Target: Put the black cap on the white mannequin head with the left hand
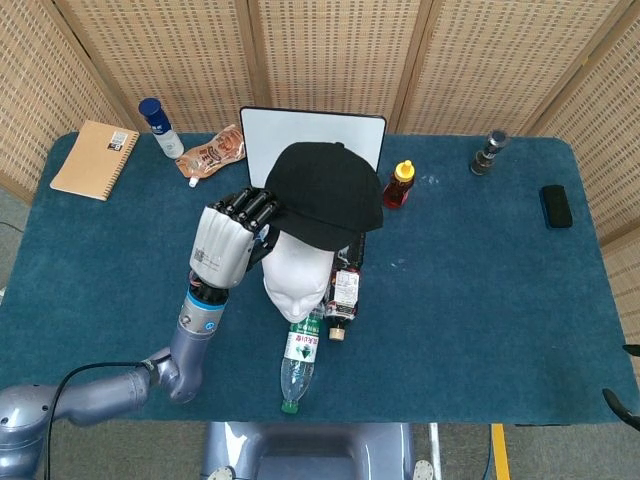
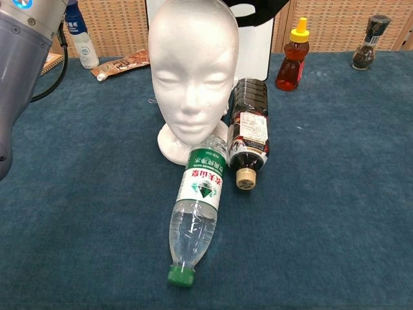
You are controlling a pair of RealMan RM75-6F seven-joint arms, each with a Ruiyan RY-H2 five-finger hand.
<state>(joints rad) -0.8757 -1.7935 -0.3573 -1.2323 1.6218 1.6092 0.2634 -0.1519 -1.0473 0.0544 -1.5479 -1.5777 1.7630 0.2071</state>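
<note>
The white mannequin head (image 1: 295, 277) stands upright at mid-table, close and face-on in the chest view (image 2: 192, 71). The black cap (image 1: 325, 193) hovers over its crown, shifted toward the back right, so the face stays uncovered. My left hand (image 1: 228, 245) grips the cap's left edge, just left of the mannequin. In the chest view only a black piece of the cap (image 2: 261, 9) shows at the top, and my left forearm (image 2: 19, 51) fills the top left corner. Only the fingertips of my right hand show, at the right edge of the head view.
A water bottle (image 1: 300, 355) and a dark bottle (image 1: 343, 290) lie against the mannequin's base. Behind stand a whiteboard (image 1: 313, 130) and an amber squeeze bottle (image 1: 398, 184). At the back left are a notebook (image 1: 95, 158), a blue-capped bottle (image 1: 155, 125) and a snack packet (image 1: 213, 153).
</note>
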